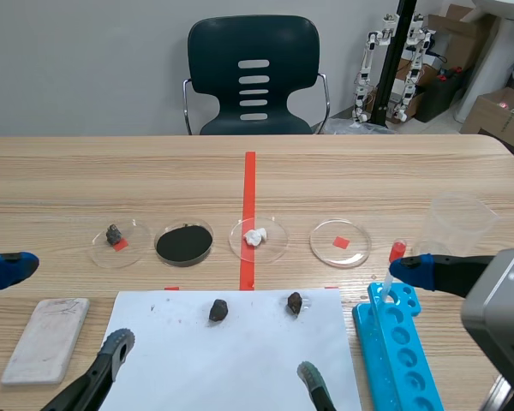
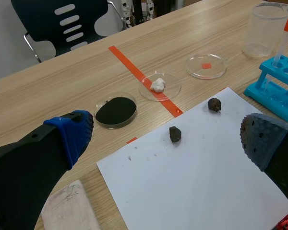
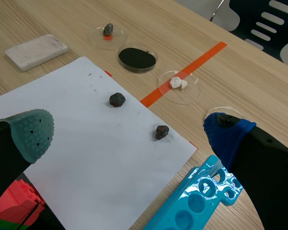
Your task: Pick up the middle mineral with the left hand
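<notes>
Jaws wide apart, the left gripper (image 1: 64,306) hung left of the small dark lumpy middle mineral (image 1: 218,310), isolated on the white paper sheet (image 1: 240,368) for a clean straddle.

Middle mineral (image 1: 218,310) on paper (image 1: 240,368) (dishes (image 1: 325,250) behind)

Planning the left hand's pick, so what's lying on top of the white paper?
Two dark lumps, set apart: the middle mineral and the right mineral. What lies beneath the white paper is hidden.
</notes>
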